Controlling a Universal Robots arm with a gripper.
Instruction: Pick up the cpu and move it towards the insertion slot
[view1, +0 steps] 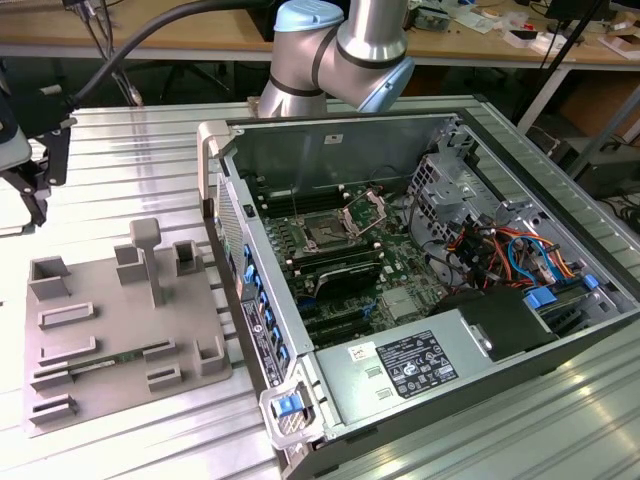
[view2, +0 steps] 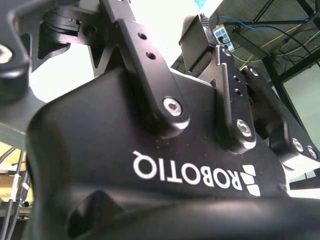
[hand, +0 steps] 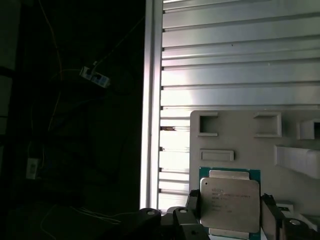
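Note:
In the first wrist view the cpu (hand: 230, 200), a flat square chip with a silvery top and a thin green rim, sits between the two dark fingers (hand: 193, 204) of my gripper (hand: 230, 209), which is shut on it. The chip hangs above the grey tray (hand: 240, 130), whose blocks look small below it. In the exterior view my gripper (view1: 32, 180) hangs at the far left, above the table beside the tray (view1: 110, 395). The insertion slot (view1: 325, 237) lies inside the open computer case, far off towards the exterior view's right, its silver bracket (view1: 365, 208) raised.
The open computer case (view1: 330, 150) stands in the middle with upright walls, cables (view1: 500, 250) and a power supply (view1: 410, 365) inside. The tray carries several raised blocks (view1: 150, 255). The ribbed metal table (view1: 130, 140) drops off at an edge (hand: 152, 100). Benches stand behind.

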